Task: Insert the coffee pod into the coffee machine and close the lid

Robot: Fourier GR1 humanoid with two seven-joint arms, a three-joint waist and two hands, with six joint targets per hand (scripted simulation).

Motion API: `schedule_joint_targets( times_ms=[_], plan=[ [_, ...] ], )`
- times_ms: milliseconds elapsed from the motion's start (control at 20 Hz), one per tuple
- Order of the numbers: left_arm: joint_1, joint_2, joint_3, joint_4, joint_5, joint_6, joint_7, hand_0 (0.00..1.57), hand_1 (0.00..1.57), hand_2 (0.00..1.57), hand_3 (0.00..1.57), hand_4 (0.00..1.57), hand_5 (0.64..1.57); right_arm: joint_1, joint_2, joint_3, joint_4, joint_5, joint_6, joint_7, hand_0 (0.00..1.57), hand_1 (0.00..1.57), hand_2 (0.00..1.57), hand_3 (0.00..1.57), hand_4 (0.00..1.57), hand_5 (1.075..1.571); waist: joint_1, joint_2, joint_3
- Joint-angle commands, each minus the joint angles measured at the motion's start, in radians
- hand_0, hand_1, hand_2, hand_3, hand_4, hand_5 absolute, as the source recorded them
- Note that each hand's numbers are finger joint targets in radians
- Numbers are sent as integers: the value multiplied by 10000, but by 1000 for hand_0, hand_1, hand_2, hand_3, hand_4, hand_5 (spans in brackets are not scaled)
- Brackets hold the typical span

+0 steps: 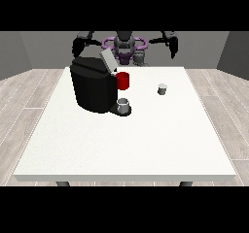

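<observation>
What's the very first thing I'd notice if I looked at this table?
The big black coffee machine stands out most, on the white table toward the view's left, with its grey lid tilted up and a red part on its side. A small cup sits at its base, and a little grey coffee pod stands alone further right.

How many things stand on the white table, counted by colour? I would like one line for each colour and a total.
Black: 1, the coffee machine with its lid raised.
Red: 0, the red pod holder is part of the machine.
Grey: 2, the coffee pod standing alone, and the grey cup on the machine's base.
Total: 3
</observation>
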Motion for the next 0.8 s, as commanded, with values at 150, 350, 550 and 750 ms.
schedule_joint_targets(
  times_ms=[150, 350, 550, 750],
  plan=[
    [-1564, 1009, 730, 1249, -631, 104, 373, 0, 0, 0, 0, 0, 1571, -320, 138, -78, 98, -56, -2, -914, 0, 0, 0, 0, 169, 1571, -637, 851, 1],
    [-2366, 1220, 864, 2472, -472, -421, 455, 0, 0, 0, 0, 0, 1571, -764, 145, 236, -98, -93, -65, -291, 0, 0, 0, 0, 134, 1571, -841, 1089, -2],
    [-2891, 1920, 1167, 3506, -653, -723, 703, 0, 0, 0, 0, 0, 1571, -1220, 227, 191, -422, -220, -196, -22, 0, 0, 0, 0, 192, 1571, -1067, 1464, -4],
    [-4132, 1857, 1304, 4296, -715, -418, 1297, 0, 0, 0, 0, 0, 1571, -1758, 322, 305, 260, 10, -341, -650, 0, 0, 0, 0, 283, 1571, -1094, 2101, 0]
  ],
)
